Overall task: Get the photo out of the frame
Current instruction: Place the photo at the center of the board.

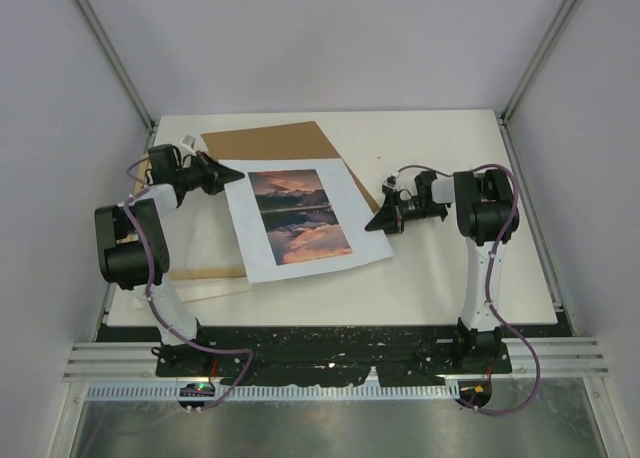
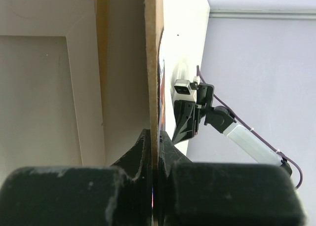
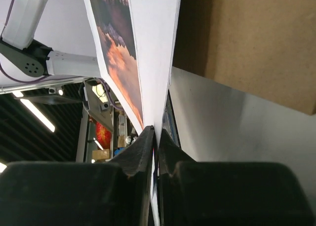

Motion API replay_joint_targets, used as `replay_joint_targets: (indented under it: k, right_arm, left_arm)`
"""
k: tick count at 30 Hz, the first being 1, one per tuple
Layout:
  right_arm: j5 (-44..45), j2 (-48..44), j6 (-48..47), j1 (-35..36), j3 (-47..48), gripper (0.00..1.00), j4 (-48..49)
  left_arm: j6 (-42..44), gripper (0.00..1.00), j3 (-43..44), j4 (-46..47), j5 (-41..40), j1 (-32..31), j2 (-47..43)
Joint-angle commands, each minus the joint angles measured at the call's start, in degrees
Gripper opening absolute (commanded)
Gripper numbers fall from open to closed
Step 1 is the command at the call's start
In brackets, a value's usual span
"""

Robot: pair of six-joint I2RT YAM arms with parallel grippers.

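From above, you see the photo (image 1: pixel 300 223) held face up above the middle of the counter (image 1: pixel 450 278). It overlaps a brown board (image 1: pixel 270 143), which sticks out past its far edge. A strip of the frame (image 1: pixel 205 274) shows past its near-left side. Your left gripper (image 1: pixel 238 178) is at the photo's far-left corner, and your right gripper (image 1: pixel 370 225) is at its right edge.

In your left wrist view, the left gripper (image 2: pixel 155 134) is clenched on the edge of the board (image 2: pixel 153 63). The photo's thin edge runs right against the board, but you cannot tell whether it is pinched too. The pale mitred frame (image 2: pixel 81 88) lies to the left, and the right gripper (image 2: pixel 178 134) is beyond.

In your right wrist view, the right gripper (image 3: pixel 155 132) is grasping the photo (image 3: pixel 148 48) by its white border, with the board (image 3: pixel 256 38) behind.
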Motion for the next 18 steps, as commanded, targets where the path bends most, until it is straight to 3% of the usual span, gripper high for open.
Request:
replay_joint_targets:
  k: [1,3,9,18]
  right_arm:
    - [-2.25,-0.84,-2.38,0.28,3.67,0.08,-5.07]
    - [-1.29,-1.63,-4.31,0.28,4.37,0.08,-7.96]
    - [6.79,-7.42,-7.65,-0.42,3.67,0.08,-11.06]
    - [17.17,-9.01,-10.46,-3.93,2.45,0.08,-13.87]
  left_arm:
    - [3.69,0.00,1.20,3.48,0.64,0.66,-2.17]
    - [3.78,0.02,1.20,3.48,1.08,0.75,-2.17]
    - [3.69,0.21,1.38,3.30,1.96,1.02,-1.47]
    - [3.69,0.23,1.82,4.53,2.67,1.19,2.57]
